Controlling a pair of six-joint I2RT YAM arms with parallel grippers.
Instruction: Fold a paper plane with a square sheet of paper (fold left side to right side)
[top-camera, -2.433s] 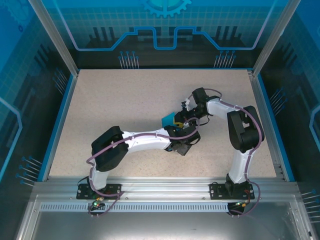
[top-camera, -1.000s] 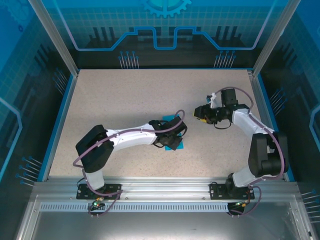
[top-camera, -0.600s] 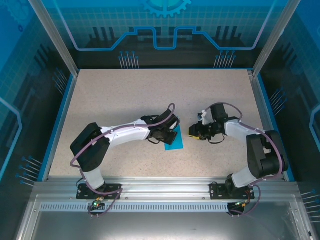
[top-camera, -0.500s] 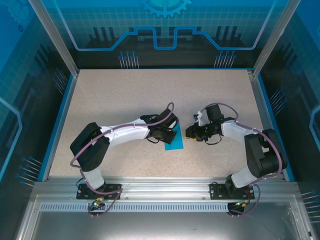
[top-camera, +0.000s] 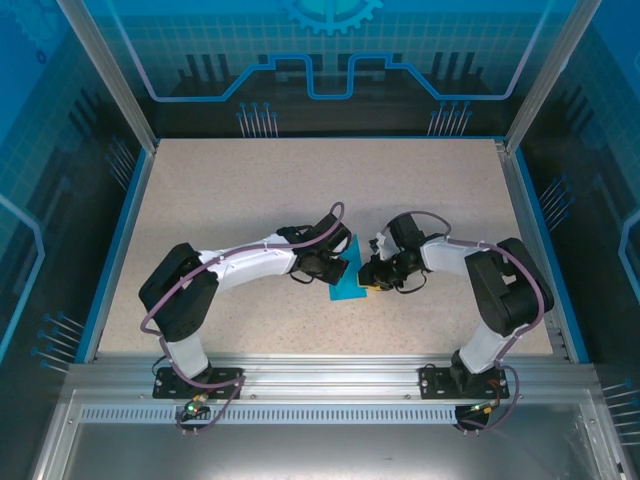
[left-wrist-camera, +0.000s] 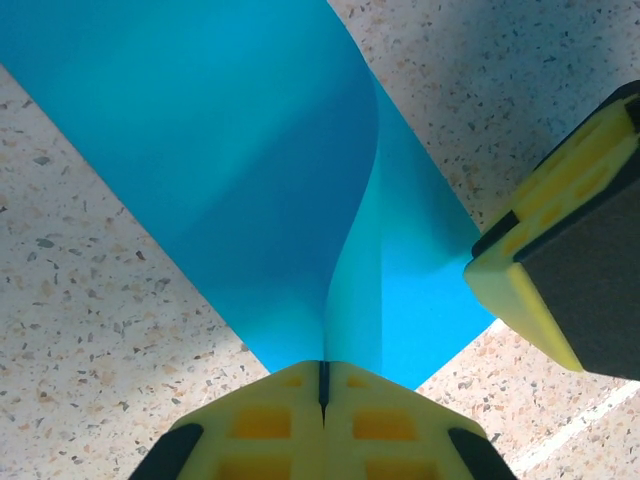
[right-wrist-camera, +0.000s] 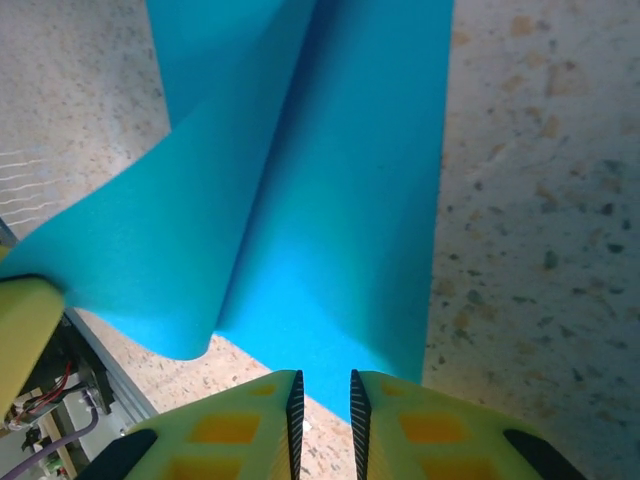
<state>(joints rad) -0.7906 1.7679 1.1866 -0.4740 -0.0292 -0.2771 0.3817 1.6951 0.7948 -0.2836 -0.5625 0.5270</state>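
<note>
**Top external view.** The square sheet of paper (top-camera: 349, 283), bright cyan-blue, lies on the speckled beige tabletop (top-camera: 250, 190), near the middle and slightly toward the near edge. Both arms reach inward to it. The left gripper (top-camera: 338, 268) meets it from the left and the right gripper (top-camera: 369, 281) from the right, so the sheet's full outline cannot be read.

**Left wrist view.** The left gripper's (left-wrist-camera: 322, 375) yellow pads are pressed flush together, pinching an edge of the sheet (left-wrist-camera: 270, 150). From the pinch a raised, darker portion curves up over a paler portion lying flat on the tabletop (left-wrist-camera: 90, 330). The surface is smooth and the bend is soft. A yellow fingertip (left-wrist-camera: 530, 275) of the right gripper stands at the sheet's right-hand corner, touching or just beside it.

**Right wrist view.** The right gripper's (right-wrist-camera: 326, 392) jaws stand narrowly apart, with a slim slit between the pads. The sheet's (right-wrist-camera: 340, 190) edge reaches the mouth of that slit. The sheet billows in a broad curl toward the left, where a yellow pad (right-wrist-camera: 22, 320) of the left gripper shows.
</note>
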